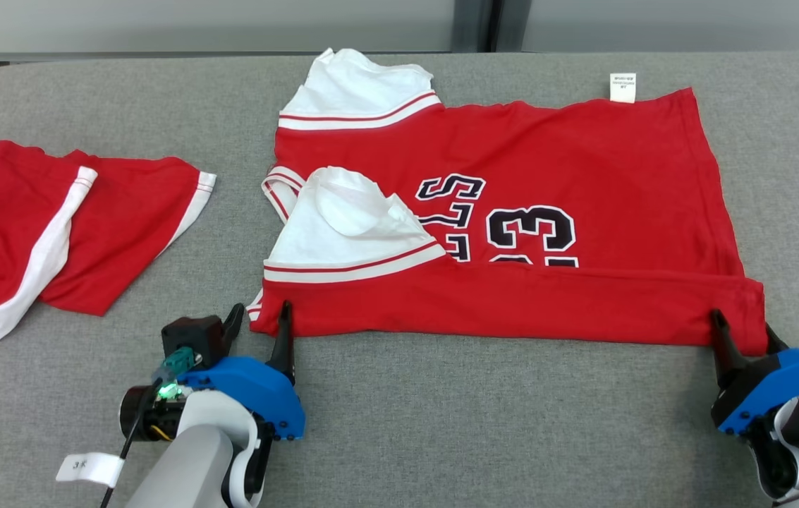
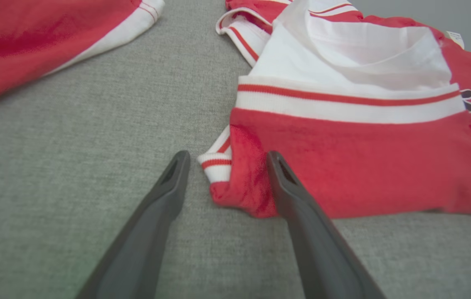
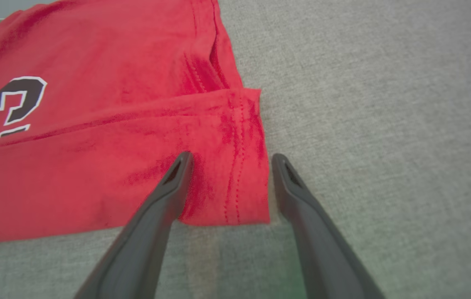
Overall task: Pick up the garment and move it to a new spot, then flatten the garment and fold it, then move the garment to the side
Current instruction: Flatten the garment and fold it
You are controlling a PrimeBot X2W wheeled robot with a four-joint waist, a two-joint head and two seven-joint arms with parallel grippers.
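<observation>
A red cloth jersey (image 1: 582, 162) with white sleeves and black numerals lies spread mid-table on the grey fabric tabletop (image 1: 441, 423), near edge folded over. Our left gripper (image 1: 261, 310) straddles its near-left corner, fingers wide apart; our right gripper (image 1: 741, 324) straddles the near-right corner likewise. A second red, white-striped garment (image 1: 11, 212) lies well apart on the left. Open tabletop runs before the near edge.

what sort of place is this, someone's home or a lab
Most likely a robotics lab or test bench, not a home: a wide table covered in grey woven fabric, a red basketball jersey with white sleeves laid out for folding, and plain grey wall panels behind.
</observation>
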